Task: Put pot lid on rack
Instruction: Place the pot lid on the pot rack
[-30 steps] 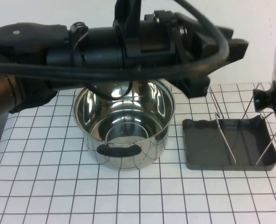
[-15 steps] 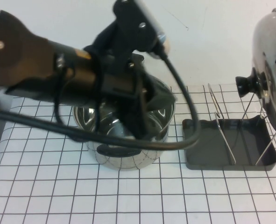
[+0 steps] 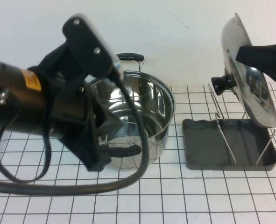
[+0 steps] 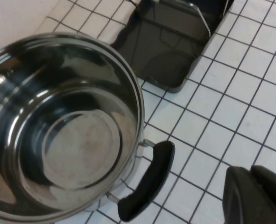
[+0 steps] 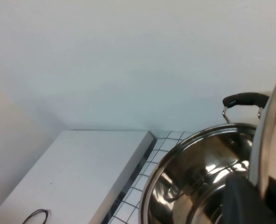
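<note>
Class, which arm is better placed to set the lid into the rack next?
The right: the right gripper holds the pot lid on edge above the rack. The left gripper is over by the pot.

Pot and left arm crowd the rack's left approach.

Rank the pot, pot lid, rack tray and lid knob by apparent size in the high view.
1. Pot
2. Rack tray and pot lid, held on edge by the right claw: too close to separate
3. Lid knob
The left claw is nearer the camera.
</note>
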Controlling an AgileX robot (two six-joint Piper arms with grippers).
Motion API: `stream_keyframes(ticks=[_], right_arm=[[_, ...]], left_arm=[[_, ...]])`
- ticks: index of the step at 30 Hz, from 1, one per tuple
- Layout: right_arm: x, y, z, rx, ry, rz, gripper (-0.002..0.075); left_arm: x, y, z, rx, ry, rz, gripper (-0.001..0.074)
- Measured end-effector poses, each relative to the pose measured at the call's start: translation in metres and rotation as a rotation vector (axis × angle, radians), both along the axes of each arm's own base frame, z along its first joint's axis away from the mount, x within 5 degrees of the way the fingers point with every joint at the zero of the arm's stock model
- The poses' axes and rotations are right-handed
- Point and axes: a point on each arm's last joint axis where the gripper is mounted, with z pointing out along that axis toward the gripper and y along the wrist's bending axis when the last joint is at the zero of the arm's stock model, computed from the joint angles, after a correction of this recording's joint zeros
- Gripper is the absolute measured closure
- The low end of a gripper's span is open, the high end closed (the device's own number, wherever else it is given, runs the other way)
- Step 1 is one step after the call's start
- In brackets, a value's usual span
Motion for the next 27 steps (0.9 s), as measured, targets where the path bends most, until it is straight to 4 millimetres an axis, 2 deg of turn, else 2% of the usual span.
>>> stream_keyframes(ticks=[8, 13, 17, 23, 27], right_arm=[[0.015, 0.008, 0.001, -0.008, 0.000, 0.009, 0.0707], [0.019, 0.007, 0.003, -0.014, -0.009, -0.002, 0.0707], [0.021, 0.007, 0.006, -0.015, -0.019, -0.007, 0.0708], [0.023, 0.009, 0.024, -0.002, -0.077, 0.013, 0.0708], [0.025, 0.009, 0.022, -0.003, -0.068, 0.009, 0.0708]], left_arm=[[-0.002, 0.002, -0.031, 0.030, 0.067, 0.020, 0.0736], [-0.002, 0.001, -0.042, 0.018, 0.084, 0.033, 0.0736], [-0.002, 0.001, -0.043, 0.013, 0.080, 0.038, 0.0736], [0.000, 0.001, -0.042, 0.002, 0.068, 0.043, 0.0736], [-0.001, 0.001, -0.042, 0.001, 0.069, 0.043, 0.0736]])
